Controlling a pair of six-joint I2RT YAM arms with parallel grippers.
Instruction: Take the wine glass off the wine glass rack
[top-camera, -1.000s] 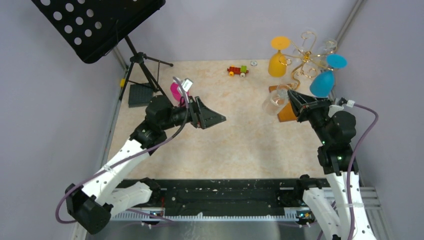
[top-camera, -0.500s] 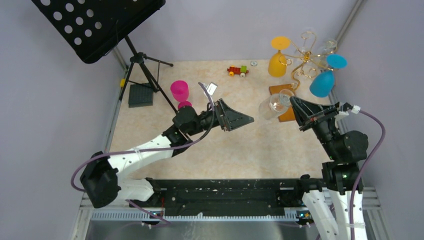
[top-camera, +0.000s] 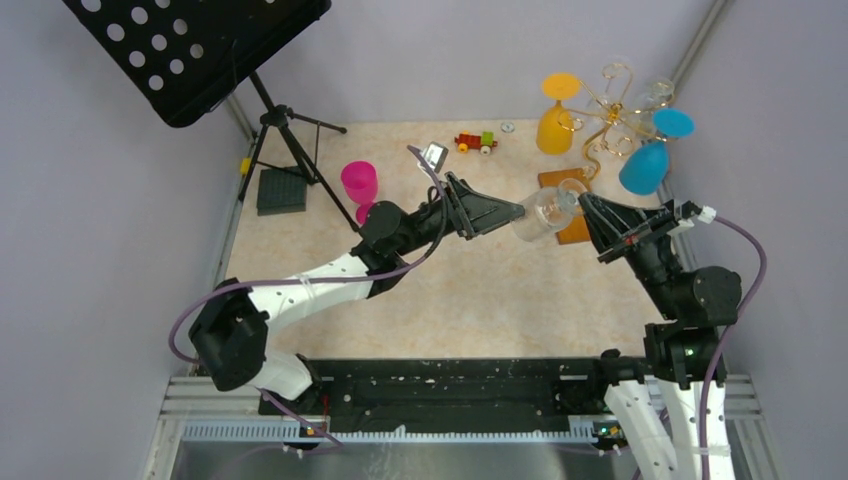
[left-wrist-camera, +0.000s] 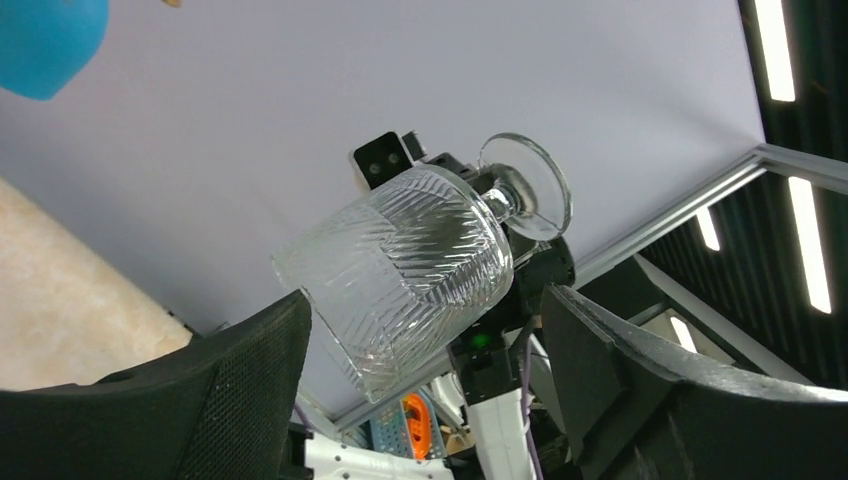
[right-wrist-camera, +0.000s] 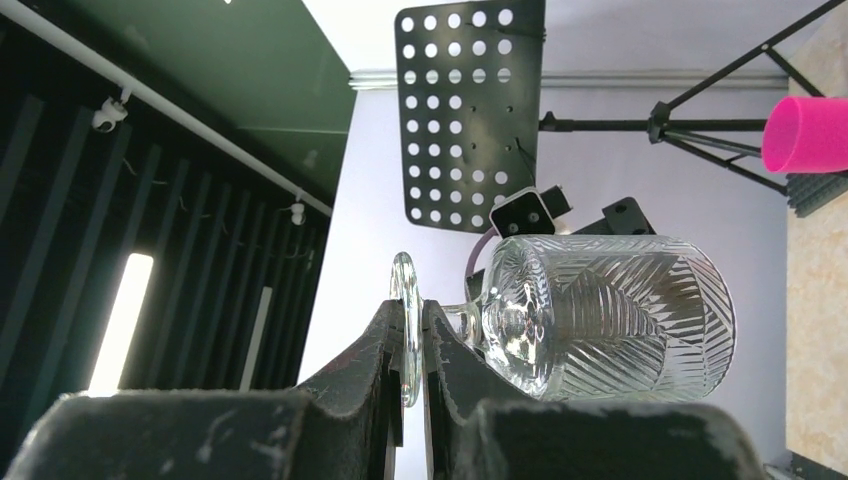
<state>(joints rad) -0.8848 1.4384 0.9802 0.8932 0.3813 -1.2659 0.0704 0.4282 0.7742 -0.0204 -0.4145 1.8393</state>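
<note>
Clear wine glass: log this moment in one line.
clear wine glass: off wine glass rack, sideways in air | right fingers: shut on its foot | left fingers: open, facing bowl, no contact seen

Clear ribbed wine glass (left-wrist-camera: 405, 275) is hanging tilted just ahead of the left gripper (left-wrist-camera: 425, 310), jaws standing wide; beyond, the right gripper (left-wrist-camera: 515, 205) is pinching its foot.

Clear ribbed wine glass (top-camera: 545, 212) hangs sideways in midair, off the gold wire rack (top-camera: 611, 108).
</note>
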